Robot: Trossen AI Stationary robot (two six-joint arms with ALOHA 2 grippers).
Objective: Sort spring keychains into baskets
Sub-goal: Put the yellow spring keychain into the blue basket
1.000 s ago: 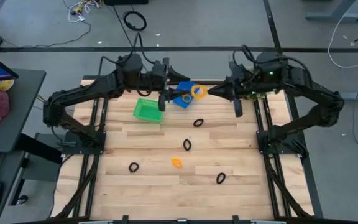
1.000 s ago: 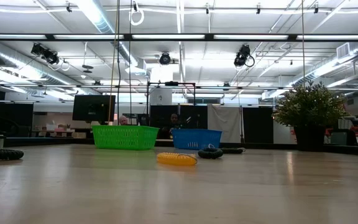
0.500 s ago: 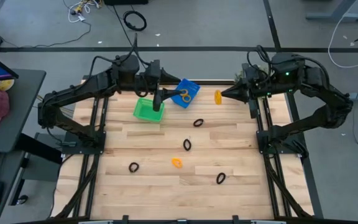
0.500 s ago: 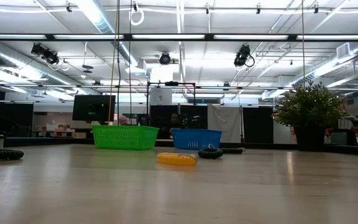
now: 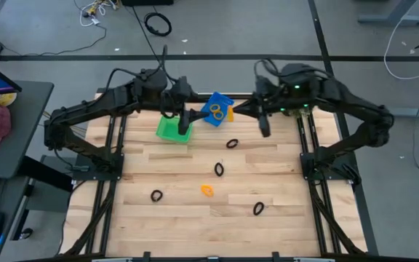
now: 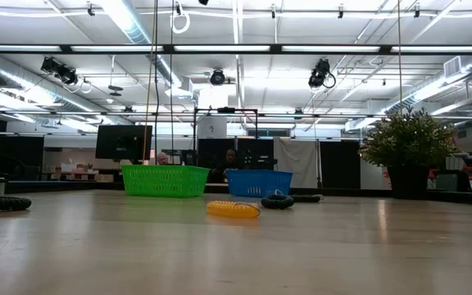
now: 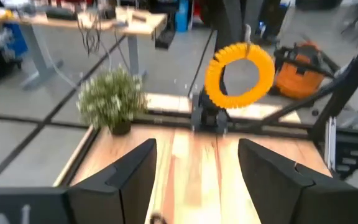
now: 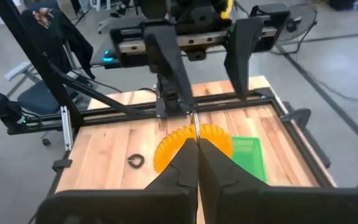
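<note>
Between the arms, right fingers pinch an orange keychain.

My overhead camera looks straight down on the whole worktop, far enough off to take in both arms and the floor around them. My low camera sits at worktop height and looks level across the wood into the room, with the green basket and blue basket far off and a potted plant to one side. The left wrist camera looks forward between its own spread fingers along the planks; the same plant shows there. The right wrist camera looks past its closed fingers at the opposite arm, and shares the green basket with the overhead view.
</note>
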